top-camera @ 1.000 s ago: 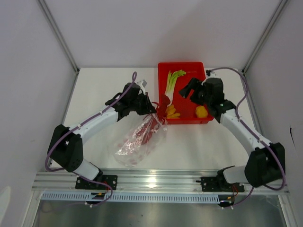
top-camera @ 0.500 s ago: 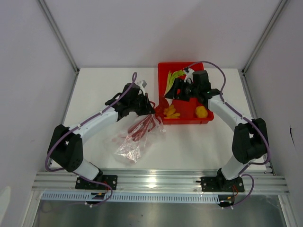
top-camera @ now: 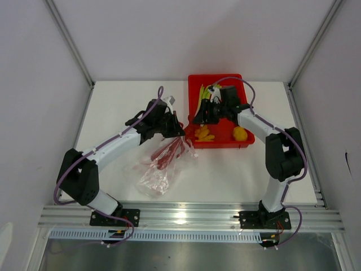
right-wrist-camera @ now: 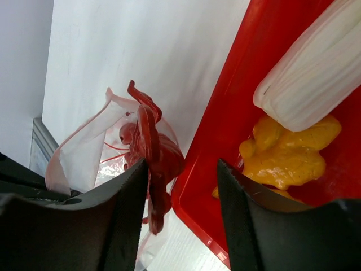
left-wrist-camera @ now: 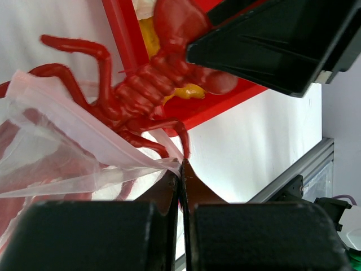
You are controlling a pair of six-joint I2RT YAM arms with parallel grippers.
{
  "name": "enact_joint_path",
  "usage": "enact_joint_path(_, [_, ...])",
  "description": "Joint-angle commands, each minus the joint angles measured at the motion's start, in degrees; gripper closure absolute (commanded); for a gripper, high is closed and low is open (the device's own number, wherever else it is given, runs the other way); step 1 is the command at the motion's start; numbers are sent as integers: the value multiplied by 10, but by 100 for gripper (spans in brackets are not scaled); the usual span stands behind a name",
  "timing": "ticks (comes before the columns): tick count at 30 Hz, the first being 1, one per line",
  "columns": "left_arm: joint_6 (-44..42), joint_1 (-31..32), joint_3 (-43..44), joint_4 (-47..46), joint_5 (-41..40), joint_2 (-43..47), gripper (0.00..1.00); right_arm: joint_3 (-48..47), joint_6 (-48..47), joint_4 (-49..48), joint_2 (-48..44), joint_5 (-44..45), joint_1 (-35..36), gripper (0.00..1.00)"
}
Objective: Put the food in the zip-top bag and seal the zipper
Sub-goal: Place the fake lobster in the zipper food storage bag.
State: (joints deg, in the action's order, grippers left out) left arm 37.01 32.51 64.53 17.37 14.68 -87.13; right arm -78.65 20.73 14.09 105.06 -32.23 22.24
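While the white desk is stretching beneath everything, one red tray is sitting toward its far side, right of middle. The tray's low wall is standing between the bag and what is lying inside the tray.

One zip-top bag is hanging crumpled over the desk just left of the tray's near-left corner, its mouth gaping toward that corner. The pinkish zipper is running along the parted edge. The left tool is pinching one side of that mouth, its jaws clenched flat on the plastic.

One lobster is lying partly inside the bag, its legs and one end poking out through the mouth and crowding the opening. From the left wrist it is overlapping the tray wall, though whether it is touching I cannot tell.

The right tool is hanging over the tray's left half with jaws spread, gripping nothing. In the top view it is hiding the lower end of the one green-and-white stalk, which is lying in the tray. Two yellow pieces are resting along the tray's near wall, one at the left corner just beside the stalk's white end and one further right.
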Motion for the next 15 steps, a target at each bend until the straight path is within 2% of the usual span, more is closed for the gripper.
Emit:
enact_joint_path(1, [-9,7,26,-11,4,6,99,-37,-23,-2,16,-31,0,47])
enact_joint_path(2, [-9,6,28,-11,4,5,100,-38,-23,-2,23,-35,2,49])
enact_joint_path(7, [-12,7,26,-8,-3,-4,99,-47,-41,10,22,-35,14,83])
enact_joint_path(9, [-13,8,31,-6,-6,-5,99,-44,-39,9,13,-40,14,89])
enact_joint_path(10, [-14,8,31,-6,-7,-5,99,-42,-39,9,10,-39,14,96])
enact_joint_path(11, [-14,7,32,-5,-7,-5,100,-42,-39,9,7,-36,15,99])
enact_joint_path(15, [-16,8,34,-1,-7,0,99,-38,-42,6,-7,-37,15,100])
